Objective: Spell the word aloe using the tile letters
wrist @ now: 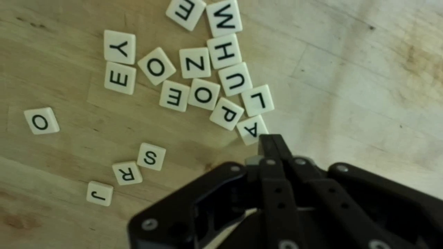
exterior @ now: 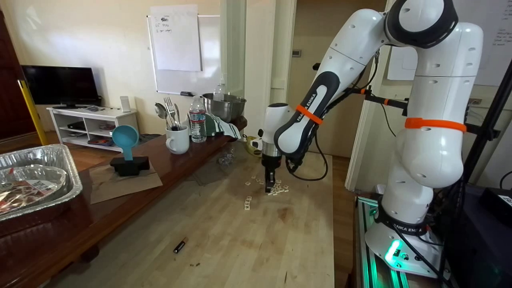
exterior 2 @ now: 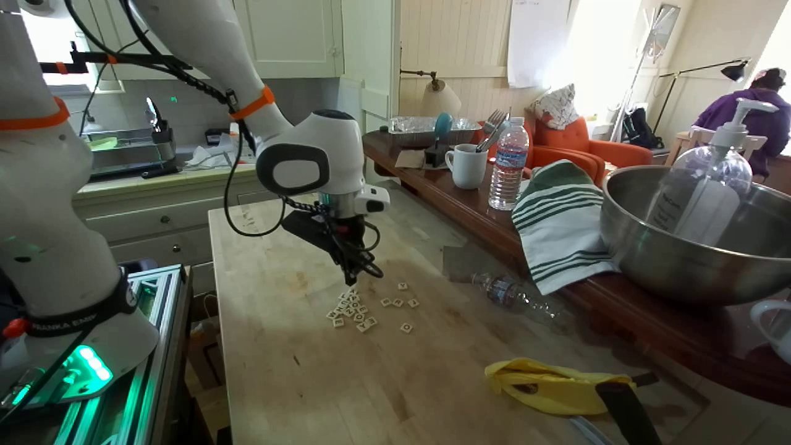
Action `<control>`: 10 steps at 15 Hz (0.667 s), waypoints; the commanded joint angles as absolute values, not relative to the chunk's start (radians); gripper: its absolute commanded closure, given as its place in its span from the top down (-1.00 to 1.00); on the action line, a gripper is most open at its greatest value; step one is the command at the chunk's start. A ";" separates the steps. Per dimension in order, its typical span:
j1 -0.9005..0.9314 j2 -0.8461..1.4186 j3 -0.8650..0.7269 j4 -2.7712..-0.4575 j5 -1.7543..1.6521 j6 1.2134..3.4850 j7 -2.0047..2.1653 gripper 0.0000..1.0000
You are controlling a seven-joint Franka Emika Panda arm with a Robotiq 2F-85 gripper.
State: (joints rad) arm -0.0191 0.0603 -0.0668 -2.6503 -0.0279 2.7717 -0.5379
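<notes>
The pale tile letters lie flat on the wooden table, most of them bunched in a loose cluster (exterior 2: 349, 309). In the wrist view the cluster includes an A tile (wrist: 252, 128), an L tile (wrist: 258, 100), an O tile (wrist: 205, 94) and an E tile (wrist: 174, 96). Apart from it are a lone O tile (wrist: 41, 121) and a row with S (wrist: 151, 156), R and J. My gripper (wrist: 272, 136) points down with its fingertips pressed together and nothing between them. They cover one corner of the A tile; whether they touch it, I cannot tell.
A dark wooden ledge runs along the table's side, carrying a white mug (exterior: 178, 140), a water bottle (exterior 2: 510, 164) and a steel bowl (exterior 2: 698, 247). On the table lie a clear plastic bottle (exterior 2: 507, 292), a yellow object (exterior 2: 550, 389) and a small battery-like cylinder (exterior: 180, 245).
</notes>
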 commanded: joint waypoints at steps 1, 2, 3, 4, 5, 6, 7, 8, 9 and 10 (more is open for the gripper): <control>-0.049 0.112 -0.051 -2.647 -0.032 2.834 -0.539 -1.00; -0.053 0.120 -0.050 -2.647 -0.035 2.848 -0.534 -1.00; -0.058 0.127 -0.046 -2.647 -0.028 2.856 -0.540 -1.00; -0.063 0.134 -0.042 -2.648 -0.026 2.867 -0.539 -1.00; -0.067 0.136 -0.033 -2.650 -0.012 2.877 -0.545 -1.00; -0.070 0.138 -0.028 -2.650 -0.008 2.879 -0.545 -1.00; -0.071 0.139 -0.022 -2.652 -0.004 2.879 -0.541 -1.00; -0.070 0.139 -0.019 -2.653 -0.003 2.871 -0.536 -1.00; -0.067 0.140 -0.018 -2.653 -0.008 2.859 -0.517 -1.00; -0.067 0.139 -0.014 -2.653 -0.001 2.848 -0.508 -1.00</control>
